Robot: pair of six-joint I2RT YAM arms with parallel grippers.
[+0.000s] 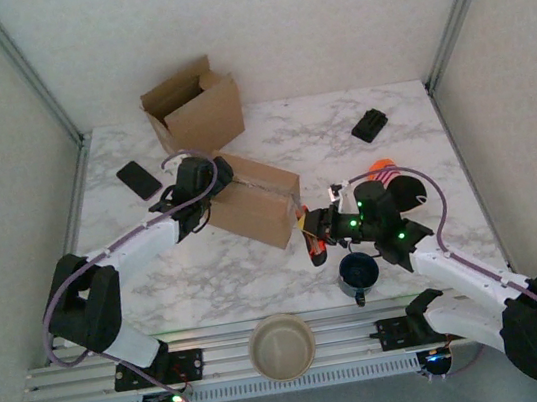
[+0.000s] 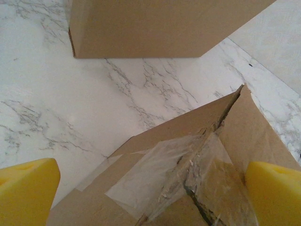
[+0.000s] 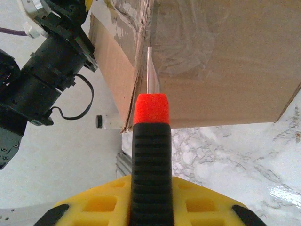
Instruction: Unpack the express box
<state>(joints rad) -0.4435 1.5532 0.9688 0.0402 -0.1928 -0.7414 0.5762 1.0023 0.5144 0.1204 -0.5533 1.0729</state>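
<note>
Right gripper: closed tight on the black handle of a knife. The handle runs straight out ahead between the yellow fingers, red collar forward.
Blade: bare, pointing away from the gripper onto the taped end of the box. Whether it has bitten into the tape cannot be told.
Left gripper: jaws spread as wide as they go, holding nothing. The yellow pads stand either side of the box's other end. Contact with the cardboard cannot be told.
Box position: directly ahead of the knife tip, lying on the marble table between the two grippers, flaps shut under clear tape.
Handling, judged: the cardboard is stiff at edges and corners, and the panels are likely to give under pressure. Weight is unknown, but the box is probably light enough to slide on the smooth table when the blade pushes.
Tape, judged: slick and wrinkled, ragged at the seam, so a poor place to grip.
Hold point, judged: across the end opposite the knife, with the pads on the side panels near the corners, so the box is braced against the cut.
Nearby: a mug sits just beside the right gripper on its near side. An open box stands just beyond the left gripper.
</note>
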